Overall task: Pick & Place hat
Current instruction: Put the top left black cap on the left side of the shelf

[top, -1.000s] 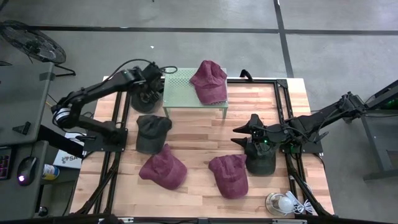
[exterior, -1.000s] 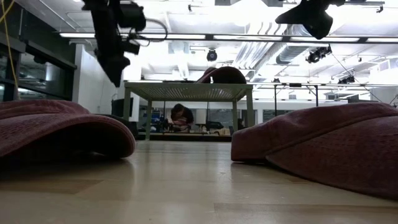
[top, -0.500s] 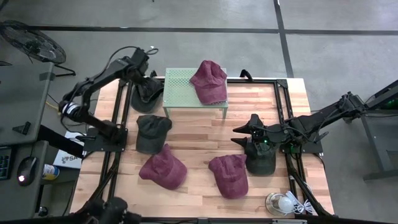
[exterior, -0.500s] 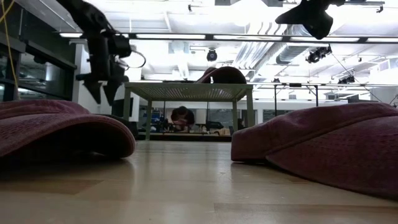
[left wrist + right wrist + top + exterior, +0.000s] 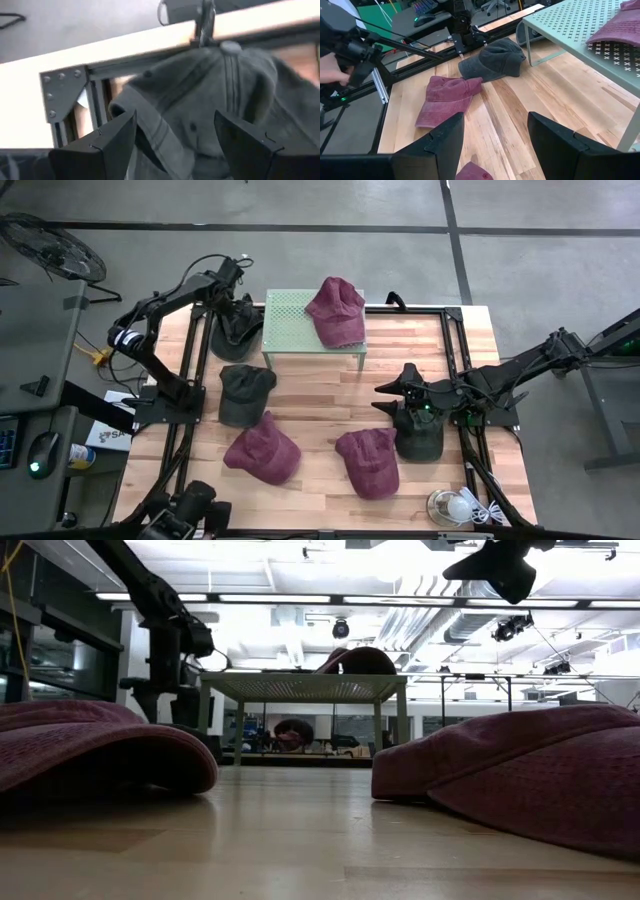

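Left wrist view: left gripper (image 5: 175,145), fingers wide and empty, hangs over soft, floppy dark grey cloth cap (image 5: 220,95). Pinching its soft crown looks best.

Desk (image 5: 400,355): pale wood planks, black frame. Raised stand (image 5: 290,330): pale green, perforated dot pattern. Maroon cap (image 5: 335,310) on stand; maroon caps (image 5: 262,450) and (image 5: 368,463) on desk. Dark grey caps (image 5: 243,392), (image 5: 237,325), (image 5: 420,437). Pincers black.
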Robot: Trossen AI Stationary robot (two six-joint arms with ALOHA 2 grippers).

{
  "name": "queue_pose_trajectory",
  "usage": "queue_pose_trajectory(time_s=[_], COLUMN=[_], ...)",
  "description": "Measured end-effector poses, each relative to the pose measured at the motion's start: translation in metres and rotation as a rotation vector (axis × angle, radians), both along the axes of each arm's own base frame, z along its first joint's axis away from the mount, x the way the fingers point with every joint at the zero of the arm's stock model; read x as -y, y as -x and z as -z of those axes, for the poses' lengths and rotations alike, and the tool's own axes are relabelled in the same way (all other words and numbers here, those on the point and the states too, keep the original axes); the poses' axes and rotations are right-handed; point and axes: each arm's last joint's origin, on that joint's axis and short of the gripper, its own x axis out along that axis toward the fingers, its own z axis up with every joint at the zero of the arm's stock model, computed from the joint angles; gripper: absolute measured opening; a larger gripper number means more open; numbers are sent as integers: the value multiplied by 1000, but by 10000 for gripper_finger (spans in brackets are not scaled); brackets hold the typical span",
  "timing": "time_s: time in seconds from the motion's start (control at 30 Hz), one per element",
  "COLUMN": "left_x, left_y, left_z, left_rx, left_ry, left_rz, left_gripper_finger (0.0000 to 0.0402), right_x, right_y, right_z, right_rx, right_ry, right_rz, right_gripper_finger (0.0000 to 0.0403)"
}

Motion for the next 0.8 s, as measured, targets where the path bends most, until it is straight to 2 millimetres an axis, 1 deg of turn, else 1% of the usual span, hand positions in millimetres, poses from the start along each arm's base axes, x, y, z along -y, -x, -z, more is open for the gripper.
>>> queue_pose_trajectory(time_s=[0.07,0.23,0.47,0.63,0.8], left_x=[-2,-4,-8,-11,-12], left_y=[-4,-4,-11,-12,-14], left_z=[2,9,20,27,29], left_rx=[-17,-73,-145,-210,-214], left_ry=[-26,-26,-73,-86,-99], left_rz=[-23,-41,-96,-116,-129], left_gripper_finger=[262,262,262,262,262], right_x=[0,0,0,0,0], right_y=[0,0,0,1,1], right_z=[0,0,0,1,3], right_rx=[0,0,-1,-15,-38], right_ry=[0,-10,-7,-3,5], right_rz=[2,0,1,-4,-7], right_gripper_finger=[211,211,211,211,211])
